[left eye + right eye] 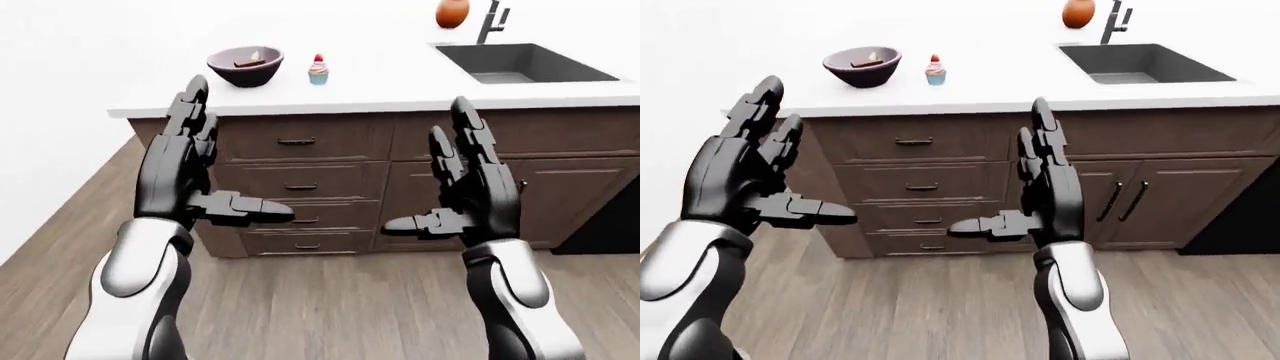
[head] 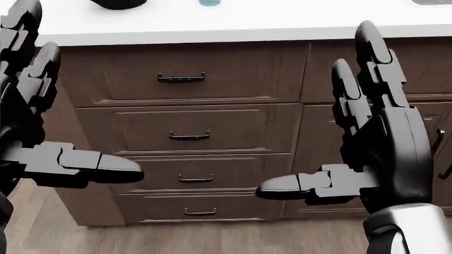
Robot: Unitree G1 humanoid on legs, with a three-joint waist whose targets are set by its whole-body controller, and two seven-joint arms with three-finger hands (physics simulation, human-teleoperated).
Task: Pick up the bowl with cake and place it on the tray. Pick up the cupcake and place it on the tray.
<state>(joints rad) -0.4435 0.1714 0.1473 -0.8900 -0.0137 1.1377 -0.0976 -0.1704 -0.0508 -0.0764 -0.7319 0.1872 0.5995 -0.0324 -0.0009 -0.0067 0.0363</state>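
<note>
The bowl with cake (image 1: 245, 66) sits upright at the upper left of the left-eye view on the white counter (image 1: 400, 90), its cake slice lying roughly left to right. Just right of it, apart, stands the cupcake (image 1: 318, 70), cherry up. A sink (image 1: 520, 61) lies upper right. Lower down, before the drawers (image 1: 300, 184), the left hand (image 1: 185, 161) and right hand (image 1: 470, 184) hang empty, fingers spread upward.

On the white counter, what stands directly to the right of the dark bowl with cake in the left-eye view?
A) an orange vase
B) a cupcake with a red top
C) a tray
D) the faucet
B: the cupcake stands just right of the bowl with cake, apart from it, while the sink lies much farther right.
</note>
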